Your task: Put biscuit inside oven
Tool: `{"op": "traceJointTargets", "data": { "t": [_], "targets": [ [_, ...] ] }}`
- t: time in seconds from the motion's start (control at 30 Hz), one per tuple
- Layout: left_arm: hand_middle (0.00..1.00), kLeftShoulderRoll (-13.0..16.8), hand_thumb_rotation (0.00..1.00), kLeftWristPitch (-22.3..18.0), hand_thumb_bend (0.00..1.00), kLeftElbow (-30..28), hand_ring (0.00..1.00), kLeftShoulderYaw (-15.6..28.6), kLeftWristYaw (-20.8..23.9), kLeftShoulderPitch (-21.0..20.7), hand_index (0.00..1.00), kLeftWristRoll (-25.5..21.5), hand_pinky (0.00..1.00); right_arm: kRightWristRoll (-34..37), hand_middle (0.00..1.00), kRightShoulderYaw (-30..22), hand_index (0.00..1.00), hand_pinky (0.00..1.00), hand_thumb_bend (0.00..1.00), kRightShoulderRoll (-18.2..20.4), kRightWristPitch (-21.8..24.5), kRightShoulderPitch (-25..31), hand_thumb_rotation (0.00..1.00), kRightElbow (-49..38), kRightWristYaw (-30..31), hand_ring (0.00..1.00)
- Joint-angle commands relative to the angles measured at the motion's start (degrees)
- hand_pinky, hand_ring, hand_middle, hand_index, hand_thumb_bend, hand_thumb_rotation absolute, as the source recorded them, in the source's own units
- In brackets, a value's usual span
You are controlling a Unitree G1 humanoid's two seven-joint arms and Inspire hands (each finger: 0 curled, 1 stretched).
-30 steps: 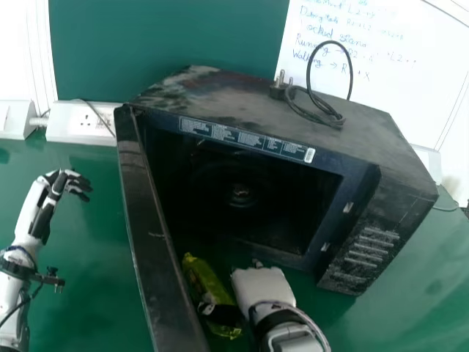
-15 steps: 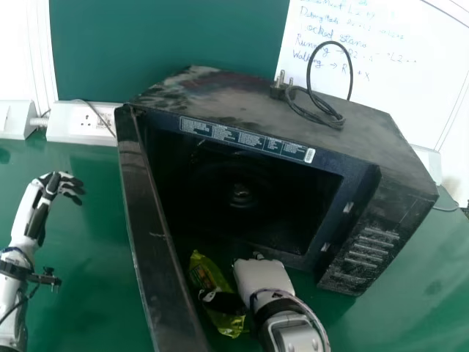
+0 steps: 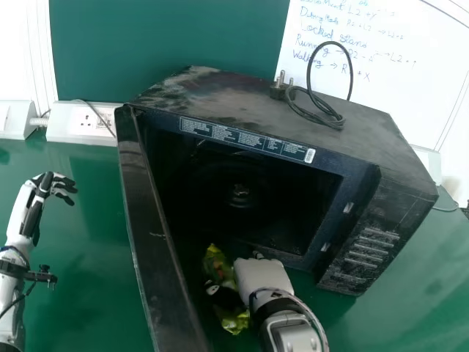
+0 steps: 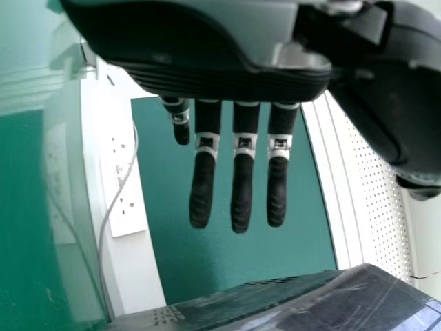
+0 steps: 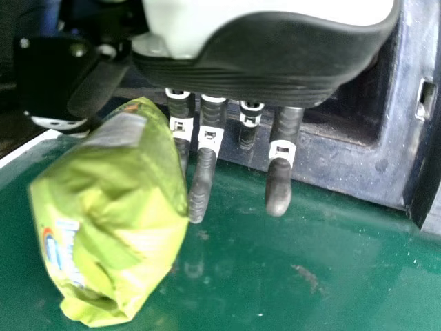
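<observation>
1. Right hand (image 3: 262, 277): positioned at the near side of the oven (image 3: 234, 95), outside the cavity. Fingers are extended and apart.
2. Biscuit packet (image 3: 233, 321): located outside the oven, between the open door (image 3: 154, 235) and the right hand, touching its fingers. Whether it rests on the tabletop (image 3: 88, 286) cannot be determined.
3. Left hand (image 3: 44, 188): positioned left of the oven, fingers apart and loosely extended.
4. Power cable (image 3: 309, 73): lies on the oven top.
</observation>
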Motion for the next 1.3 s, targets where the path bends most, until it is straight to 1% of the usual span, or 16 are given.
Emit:
{"op": "traceJointTargets", "data": {
  "t": [0.0, 0.13, 0.27, 0.3, 0.4, 0.53, 0.6, 0.67, 0.7, 0.73, 0.77, 0.9, 0.97, 1.1, 1.27],
  "targets": [
    [0.47, 0.6, 0.08, -0.9, 0.52, 0.8, 0.36, 0.3, -0.1, -0.6, 0.49, -0.5, 0.31, 0.4, 0.47, 0.4, 0.67, 0.18, 0.56, -1.2, -0.7, 3.0, 0.0, 1.2, 3.3, 0.25],
    [0.47, 0.5, 0.08, -0.5, 0.52, 0.5, 0.36, 0.3, 0.0, -0.7, 0.49, -0.7, 0.31, 0.1, 0.47, 0.5, 0.68, 0.13, 0.56, -1.9, -1.3, 2.5, 0.0, 0.2, 5.1, 0.21],
    [0.46, 0.5, 0.08, -0.6, 0.52, 0.3, 0.36, 0.2, -0.1, -0.7, 0.49, -0.8, 0.31, 0.4, 0.47, 0.5, 0.69, 0.12, 0.56, -2.1, -1.6, 2.4, 0.0, -0.9, 5.7, 0.2],
    [0.47, 0.5, 0.08, -0.6, 0.52, 0.3, 0.36, 0.2, -0.1, -0.7, 0.49, -0.7, 0.31, 0.5, 0.47, 0.5, 0.69, 0.13, 0.56, -2.1, -1.7, 2.5, 0.0, -1.1, 5.9, 0.21],
    [0.46, 0.3, 0.08, -0.3, 0.52, -0.2, 0.35, 0.2, 0.3, -0.5, 0.49, -0.5, 0.31, 1.3, 0.47, 0.4, 0.66, 0.15, 0.56, -2.1, -1.8, 2.8, 0.0, -1.8, 5.3, 0.22],
    [0.46, 0.2, 0.08, 0.0, 0.52, -0.7, 0.35, 0.1, 0.2, -0.4, 0.49, -0.6, 0.3, 2.6, 0.47, -0.2, 0.66, 0.11, 0.56, -2.4, -1.9, 3.2, 0.0, -3.3, 3.6, 0.18],
    [0.47, 0.3, 0.08, -0.4, 0.52, -0.6, 0.36, 0.0, 0.0, -0.4, 0.49, -0.5, 0.31, 4.4, 0.47, -1.5, 0.63, 0.09, 0.56, -2.5, -1.8, 3.2, 0.0, -5.7, 2.7, 0.16],
    [0.47, 0.4, 0.08, -0.6, 0.52, -0.5, 0.36, -0.1, -0.1, -0.4, 0.49, -0.4, 0.31, 5.6, 0.47, -2.7, 0.62, 0.08, 0.57, -2.5, -1.6, 3.1, 0.0, -7.7, 2.2, 0.15],
    [0.47, 0.4, 0.08, -0.6, 0.52, -0.3, 0.36, -0.1, -0.2, -0.5, 0.49, -0.4, 0.31, 5.5, 0.47, -3.3, 0.55, 0.07, 0.55, -2.5, -1.6, 2.9, 0.0, -8.8, 2.6, 0.15],
    [0.47, 0.4, 0.08, -0.7, 0.52, -0.2, 0.36, -0.1, -0.2, -0.5, 0.49, -0.4, 0.31, 5.5, 0.47, -3.7, 0.52, 0.06, 0.54, -2.5, -1.7, 2.6, 0.0, -9.4, 2.9, 0.14],
    [0.47, 0.4, 0.08, -0.6, 0.52, -0.3, 0.36, -0.1, -0.1, -0.5, 0.49, -0.4, 0.31, 5.3, 0.47, -4.2, 0.5, 0.06, 0.53, -2.4, -1.6, 2.2, 0.0, -10.1, 3.6, 0.14],
    [0.47, 0.3, 0.08, -0.2, 0.52, -0.4, 0.36, -0.1, -0.1, -0.5, 0.49, -0.4, 0.31, 6.2, 0.47, -8.1, 0.49, 0.06, 0.53, -2.0, -0.8, -1.6, 0.0, -13.7, 6.3, 0.14],
    [0.47, 0.4, 0.08, -0.5, 0.52, -0.1, 0.36, -0.1, -0.2, -0.7, 0.49, -0.5, 0.31, 7.1, 0.47, -9.9, 0.48, 0.06, 0.53, -2.6, -1.0, -3.4, 0.0, -14.5, 6.9, 0.14],
    [0.47, 0.4, 0.08, -1.0, 0.52, 0.2, 0.36, -0.1, -0.1, -0.7, 0.49, -0.2, 0.31, 10.9, 0.47, -13.4, 0.49, 0.06, 0.53, -3.8, -1.1, -6.4, 0.0, -14.1, 4.9, 0.15],
    [0.47, 0.2, 0.08, -0.7, 0.52, 0.0, 0.36, -0.1, -0.6, -0.6, 0.49, -0.9, 0.31, 13.0, 0.47, -15.6, 0.48, 0.05, 0.53, -5.1, -0.2, -10.3, 0.0, -11.1, 3.7, 0.13]
  ]
}}
